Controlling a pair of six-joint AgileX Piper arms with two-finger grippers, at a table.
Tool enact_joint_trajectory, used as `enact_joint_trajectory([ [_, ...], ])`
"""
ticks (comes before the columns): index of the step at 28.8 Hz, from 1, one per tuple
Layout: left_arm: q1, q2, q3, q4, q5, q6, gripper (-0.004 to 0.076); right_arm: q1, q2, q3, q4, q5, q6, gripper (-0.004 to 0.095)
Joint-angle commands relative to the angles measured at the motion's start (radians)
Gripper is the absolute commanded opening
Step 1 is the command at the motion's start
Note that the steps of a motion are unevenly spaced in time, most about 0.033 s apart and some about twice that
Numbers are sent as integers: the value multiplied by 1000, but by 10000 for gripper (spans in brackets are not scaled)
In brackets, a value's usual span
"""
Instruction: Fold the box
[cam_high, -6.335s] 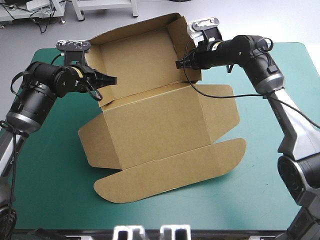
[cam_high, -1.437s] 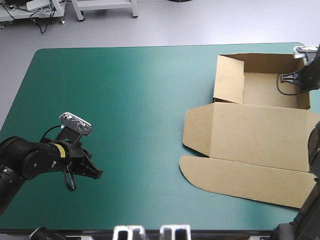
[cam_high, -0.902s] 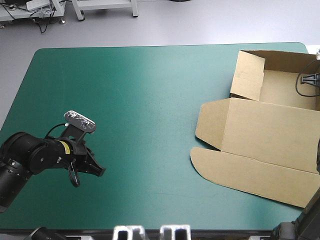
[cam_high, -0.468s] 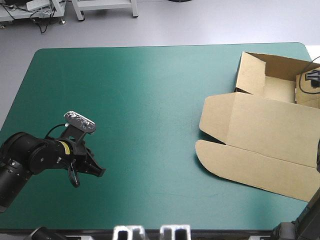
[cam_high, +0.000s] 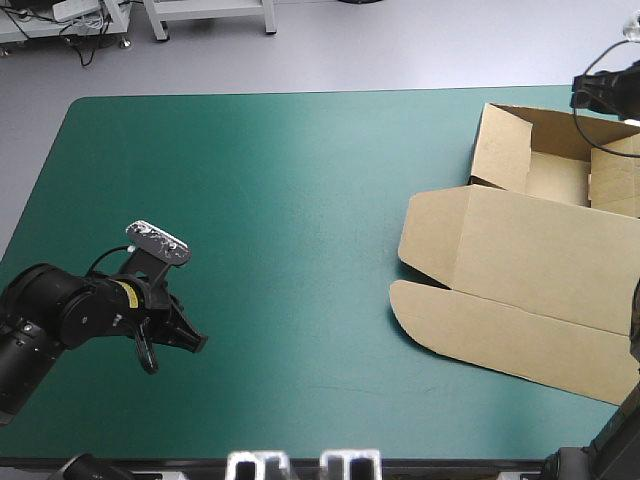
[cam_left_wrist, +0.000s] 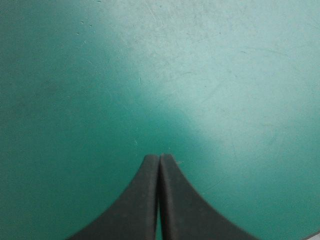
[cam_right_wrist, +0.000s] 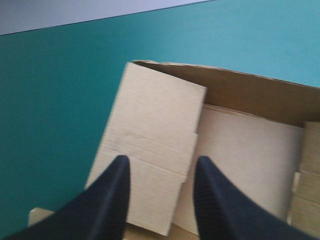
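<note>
The brown box (cam_high: 520, 262) lies at the table's right side as an open tray (cam_high: 556, 176) with raised walls. Its lid is flat toward the front, and a rounded flap (cam_high: 470, 325) sits nearest the front edge. My right gripper (cam_high: 580, 96) hovers open above the tray's far wall with nothing between its fingers. In the right wrist view that gripper (cam_right_wrist: 162, 165) looks down on the tray's side wall (cam_right_wrist: 150, 131) and floor (cam_right_wrist: 245, 145). My left gripper (cam_high: 192, 341) is shut and empty near the table's front left. In the left wrist view the left gripper (cam_left_wrist: 159, 159) shows only the cover ahead.
Bare teal-green cover (cam_high: 280, 200) stretches between the left gripper and the box. The box's right part runs past the table's right edge of the high view. The cover (cam_right_wrist: 55, 100) lies beside the tray wall in the right wrist view.
Earlier the box was at the middle with both grippers at it; it then slid to the right side. Just before now the right gripper left the tray's inside and rose above the far wall.
</note>
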Motion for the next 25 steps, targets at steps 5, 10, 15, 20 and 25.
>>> enact_joint_trajectory([
  [5,-3,-8,-24,1,-34,-2,-9,227,-110,-24,-128,0,-43,-18],
  [10,-3,-8,-24,1,-47,-34,-9,375,-179,78,-210,0,-43,-17],
  [15,-3,-8,-24,-7,-71,-34,-9,465,-298,289,-208,0,-105,-18],
  [20,-3,-8,-24,-13,-93,-34,-9,494,-422,555,-204,0,-130,-17],
  [25,-3,-8,-24,-6,-93,-34,-9,494,-604,799,-204,-1,-130,-17],
])
